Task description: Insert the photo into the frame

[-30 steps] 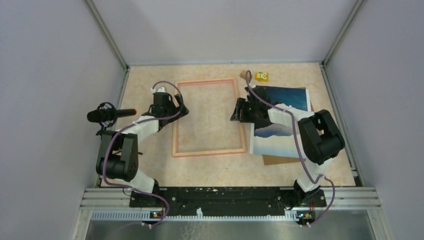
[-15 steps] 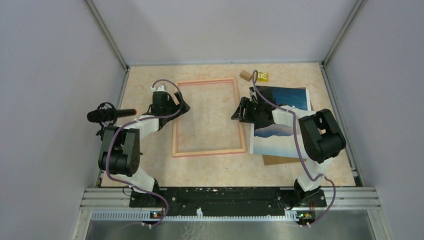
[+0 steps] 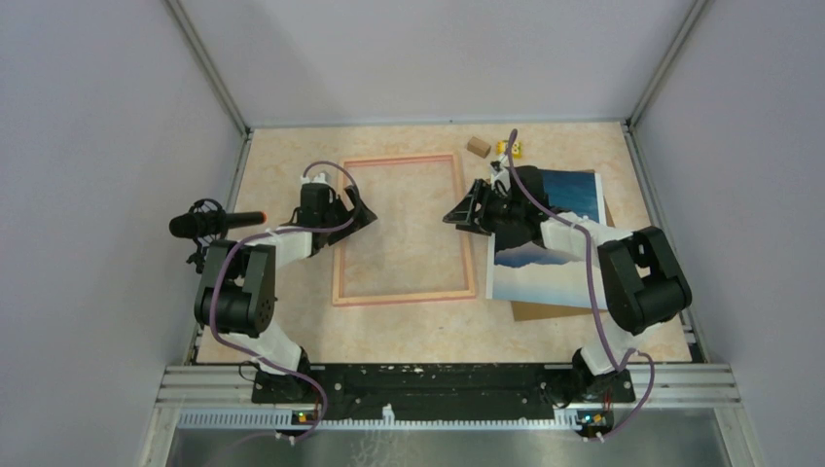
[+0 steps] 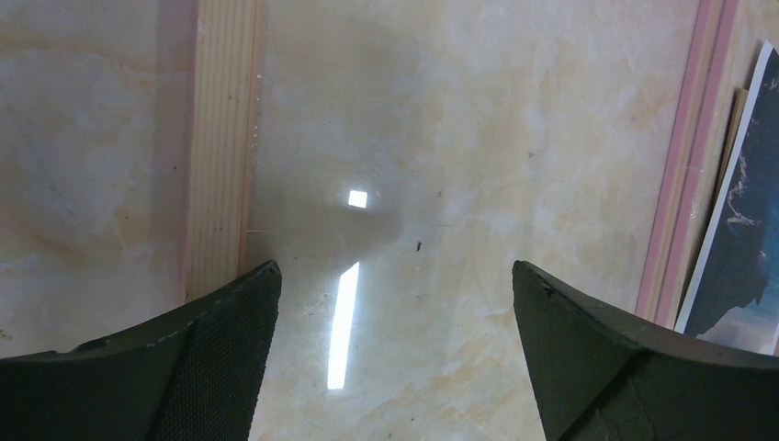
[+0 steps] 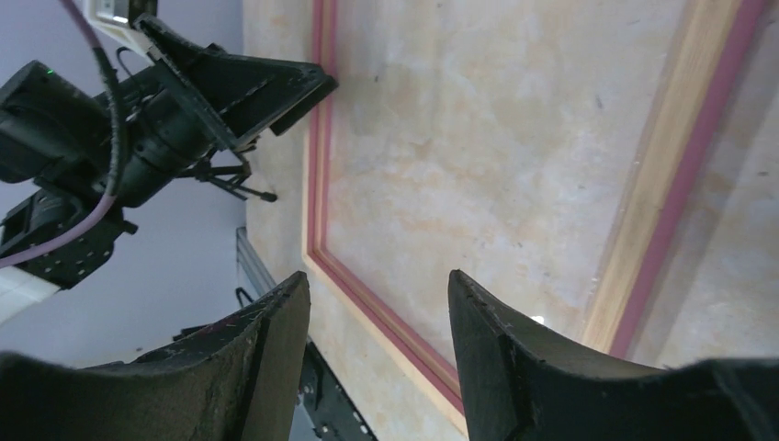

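While the frame lies unfilled, the left fingers, spread wide, hang over one rail, likely to steady it; the right fingers, parted and empty, have the photo just behind them.

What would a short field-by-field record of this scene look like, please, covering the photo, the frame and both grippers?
frame: flat on the table, no photo in it
photo: face up, right of the frame, lying on a brown backing board, partly hidden by the right arm
left gripper: open, empty, over the frame's left side
right gripper: open, empty, by the frame's right rail
far edge: small brown block, small yellow object
task state: photo not yet in frame
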`<act>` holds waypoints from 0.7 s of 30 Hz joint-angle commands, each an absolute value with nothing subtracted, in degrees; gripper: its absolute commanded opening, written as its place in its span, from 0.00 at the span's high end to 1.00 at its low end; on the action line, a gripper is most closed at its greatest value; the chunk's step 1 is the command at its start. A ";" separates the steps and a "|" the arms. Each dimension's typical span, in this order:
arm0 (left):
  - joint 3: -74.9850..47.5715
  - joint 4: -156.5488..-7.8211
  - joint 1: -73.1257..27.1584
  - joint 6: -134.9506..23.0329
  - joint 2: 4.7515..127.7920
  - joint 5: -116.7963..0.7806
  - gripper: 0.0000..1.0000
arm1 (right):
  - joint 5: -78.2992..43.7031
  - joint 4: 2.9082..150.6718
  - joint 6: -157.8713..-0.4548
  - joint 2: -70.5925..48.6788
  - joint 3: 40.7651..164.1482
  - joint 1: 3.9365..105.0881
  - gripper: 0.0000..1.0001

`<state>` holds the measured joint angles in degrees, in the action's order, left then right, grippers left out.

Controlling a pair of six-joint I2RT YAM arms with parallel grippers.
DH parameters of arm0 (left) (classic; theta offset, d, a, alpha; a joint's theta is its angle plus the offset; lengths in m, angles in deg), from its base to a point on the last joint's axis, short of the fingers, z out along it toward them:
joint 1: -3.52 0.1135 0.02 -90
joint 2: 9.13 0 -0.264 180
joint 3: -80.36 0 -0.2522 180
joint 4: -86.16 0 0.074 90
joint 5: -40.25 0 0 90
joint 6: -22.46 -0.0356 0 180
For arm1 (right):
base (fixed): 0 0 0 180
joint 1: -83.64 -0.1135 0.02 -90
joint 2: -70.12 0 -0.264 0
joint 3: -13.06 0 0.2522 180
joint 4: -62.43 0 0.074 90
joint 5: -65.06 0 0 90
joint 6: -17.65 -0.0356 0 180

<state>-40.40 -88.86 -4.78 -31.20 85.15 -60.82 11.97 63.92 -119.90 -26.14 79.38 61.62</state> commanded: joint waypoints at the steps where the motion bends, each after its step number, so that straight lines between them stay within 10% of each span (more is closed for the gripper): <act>1: -41.44 -87.19 -4.57 -33.10 83.93 -60.48 0.02 | 3.94 71.43 -113.42 -23.83 82.09 61.41 0.43; 21: -41.96 -80.96 -4.57 -29.44 67.95 -64.88 0.02 | -3.99 78.23 -106.44 -28.68 84.39 61.14 0.19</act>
